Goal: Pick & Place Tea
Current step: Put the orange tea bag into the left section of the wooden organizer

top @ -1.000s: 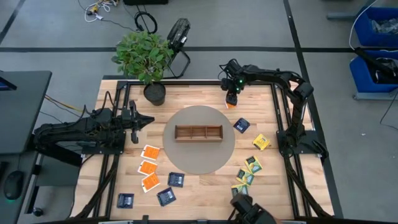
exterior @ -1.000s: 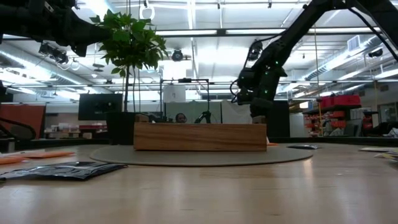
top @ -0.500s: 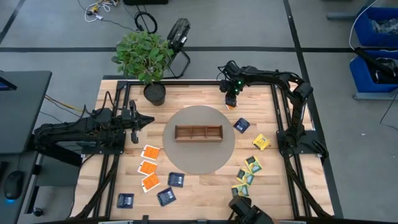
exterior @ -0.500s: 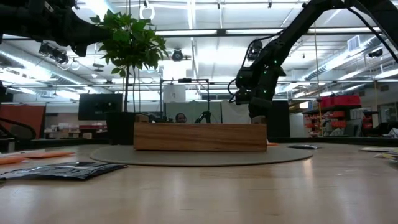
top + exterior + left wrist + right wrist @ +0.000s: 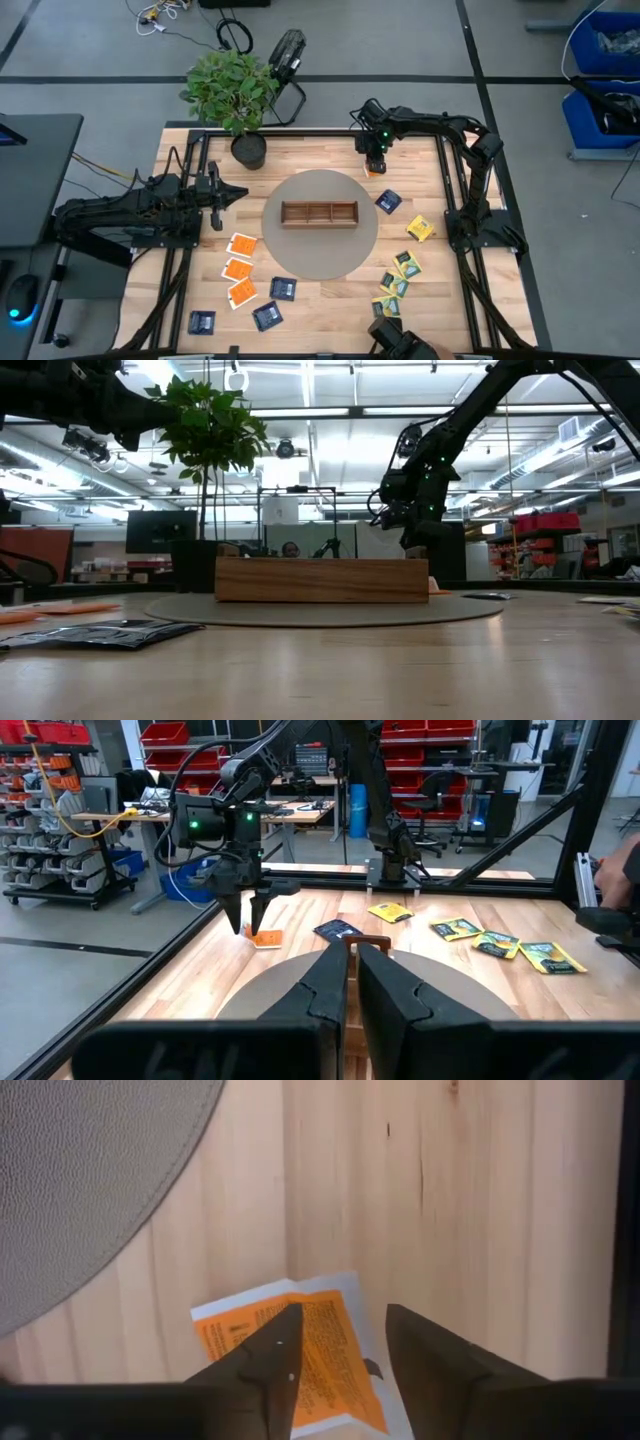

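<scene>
**Right gripper poised over far orange packet; tray not yet loaded**

Near edge of the table: two dark blue tea packets [image 5: 202, 322] lie at the near left, with a third just off the mat's near rim. Yellow-green packets [image 5: 398, 280] are clustered at the near right. None of these is touched.

Middle: three orange packets [image 5: 239, 269] lie in a row left of the round grey mat [image 5: 320, 258]. The wooden three-compartment tray [image 5: 319, 214] sits at the mat's centre; in the high view its compartments appear to hold nothing. One dark blue packet [image 5: 389, 201] and one yellow packet [image 5: 420, 229] lie right of the mat.

Left side: the left gripper [image 5: 217, 196] waits beside the mat, fingers close together, holding nothing.

Far side: the right gripper [image 5: 373, 162] hangs directly above a single orange packet [image 5: 300, 1348] buckling up from the wood just beyond the mat's far right rim. Its fingers [image 5: 270, 1355] stand apart, straddling the packet without a visible grip on it.

Assessment: no packet appears delivered. The first pick is at hand; every packet remains to be placed.
</scene>
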Tool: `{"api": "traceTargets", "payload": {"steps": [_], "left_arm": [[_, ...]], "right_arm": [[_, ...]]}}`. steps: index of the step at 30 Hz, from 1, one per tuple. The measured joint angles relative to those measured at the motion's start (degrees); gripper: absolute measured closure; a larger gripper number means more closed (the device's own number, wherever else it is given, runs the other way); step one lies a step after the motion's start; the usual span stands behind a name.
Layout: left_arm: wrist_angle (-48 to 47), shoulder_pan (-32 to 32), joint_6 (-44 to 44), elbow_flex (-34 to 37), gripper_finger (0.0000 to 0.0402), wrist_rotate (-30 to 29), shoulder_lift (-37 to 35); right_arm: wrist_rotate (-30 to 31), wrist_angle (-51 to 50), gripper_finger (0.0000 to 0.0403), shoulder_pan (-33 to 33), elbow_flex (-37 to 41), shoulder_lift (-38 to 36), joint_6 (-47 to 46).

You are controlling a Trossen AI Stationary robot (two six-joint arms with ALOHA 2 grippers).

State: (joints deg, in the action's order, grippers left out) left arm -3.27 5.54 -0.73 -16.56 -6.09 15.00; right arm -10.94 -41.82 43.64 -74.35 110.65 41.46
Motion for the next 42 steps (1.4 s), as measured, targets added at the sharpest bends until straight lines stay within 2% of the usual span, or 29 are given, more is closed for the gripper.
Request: {"api": "traceTargets", "payload": {"steps": [4, 7, 17, 21, 26, 31, 37, 42], "left_arm": [[0.0, 0.0, 0.0, 0.0, 0.0369, 0.0, 0.0], [0.0, 0.0, 0.0, 0.0, 0.0369, 0.0, 0.0], [0.0, 0.0, 0.0, 0.0, 0.0369, 0.0, 0.0], [0.0, 0.0, 0.0, 0.0, 0.0369, 0.0, 0.0], [0.0, 0.0, 0.0, 0.0, 0.0369, 0.0, 0.0], [0.0, 0.0, 0.0, 0.0, 0.0369, 0.0, 0.0], [0.0, 0.0, 0.0, 0.0, 0.0369, 0.0, 0.0], [0.1, 0.0, 0.1, 0.0, 0.0369, 0.0, 0.0]], "right_arm": [[0.0, -0.1, 0.0248, 0.0, 0.0, 0.0, 1.1], [0.0, -0.4, 0.0267, -0.1, 0.0, 0.0, 1.8], [0.0, -1.1, 0.0394, -0.5, 0.0, 0.0, 5.3], [0.7, -1.0, 0.0399, -1.1, 0.0, 0.0, 5.0], [9.5, -0.4, 0.0401, -2.7, 0.0, 0.0, 6.2], [13.9, 1.2, 0.0401, -4.5, 0.0, -1.8, 7.1], [14.5, 4.6, 0.0402, -8.0, 0.0, -7.3, 6.1], [12.0, 7.8, 0.0402, -12.1, 0.0, -13.5, 5.5]]}}
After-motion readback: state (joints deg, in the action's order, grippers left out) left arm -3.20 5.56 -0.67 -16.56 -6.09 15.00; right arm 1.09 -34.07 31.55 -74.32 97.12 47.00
